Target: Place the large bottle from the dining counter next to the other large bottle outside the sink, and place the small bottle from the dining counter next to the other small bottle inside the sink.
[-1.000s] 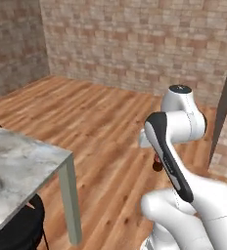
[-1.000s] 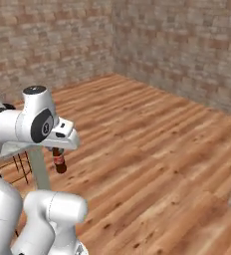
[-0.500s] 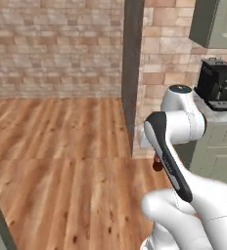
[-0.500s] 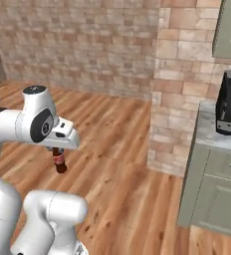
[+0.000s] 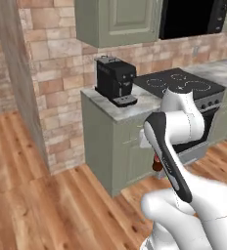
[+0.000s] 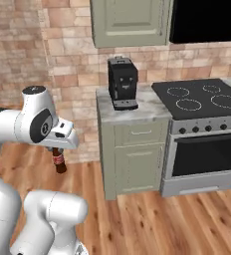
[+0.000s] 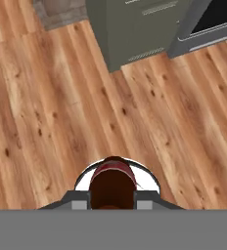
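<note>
The gripper [image 6: 58,149] is clamped on the neck of the small brown bottle [image 6: 59,163], which hangs upright beneath the hand, clear above the wooden floor [image 6: 152,219]. In the hand view the bottle [image 7: 112,184] sits between the finger tips, seen from its top. Since the earlier pictures the whole scene has swung: bare brick wall and floor have given way to a green cabinet [image 6: 132,164] with a black coffee machine [image 6: 122,82] on its stone top, and a stove [image 6: 204,129] beside it, so the base has turned while the arm's pose and its hold look unchanged. The bottle's red label [image 6: 58,159] is too small to read.
</note>
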Controlling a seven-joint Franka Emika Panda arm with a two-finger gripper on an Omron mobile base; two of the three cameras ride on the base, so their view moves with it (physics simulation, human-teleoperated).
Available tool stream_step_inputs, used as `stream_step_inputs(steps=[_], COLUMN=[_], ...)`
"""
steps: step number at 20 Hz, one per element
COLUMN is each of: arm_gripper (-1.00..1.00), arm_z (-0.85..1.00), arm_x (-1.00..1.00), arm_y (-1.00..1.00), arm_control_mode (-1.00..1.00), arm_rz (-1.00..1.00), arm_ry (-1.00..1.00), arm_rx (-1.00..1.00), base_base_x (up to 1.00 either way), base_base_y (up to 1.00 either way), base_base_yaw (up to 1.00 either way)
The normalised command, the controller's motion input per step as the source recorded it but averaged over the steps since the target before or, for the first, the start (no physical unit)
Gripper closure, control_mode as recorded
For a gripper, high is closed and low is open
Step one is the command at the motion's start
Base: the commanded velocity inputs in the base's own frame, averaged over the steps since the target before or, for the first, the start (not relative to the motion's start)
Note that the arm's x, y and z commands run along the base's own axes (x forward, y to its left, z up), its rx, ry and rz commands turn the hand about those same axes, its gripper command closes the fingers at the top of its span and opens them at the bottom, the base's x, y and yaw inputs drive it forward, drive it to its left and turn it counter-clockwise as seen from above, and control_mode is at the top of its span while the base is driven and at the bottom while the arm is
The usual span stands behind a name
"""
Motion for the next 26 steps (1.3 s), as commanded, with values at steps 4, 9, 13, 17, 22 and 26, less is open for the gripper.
stream_step_inputs(steps=[4,9,13,17,22,26], arm_gripper=[1.0,1.0,1.0,1.0,1.0,1.0], arm_z=[0.0,0.0,0.0,0.0,0.0,0.0], arm_x=[0.0,0.0,0.0,0.0,0.0,0.0], arm_y=[0.0,0.0,0.0,0.0,0.0,0.0], arm_control_mode=[1.0,1.0,1.0,1.0,1.0,1.0], arm_rz=[0.0,0.0,0.0,0.0,0.0,0.0], arm_ry=[0.0,0.0,0.0,0.0,0.0,0.0], arm_rx=[0.0,0.0,0.0,0.0,0.0,0.0], base_base_x=[0.0,0.0,0.0,0.29,0.72,0.99], base_base_y=[-0.66,-0.69,-0.7,-0.36,-0.05,0.0], base_base_yaw=[-0.78,-0.74,-0.71,-0.61,-0.42,-0.25])
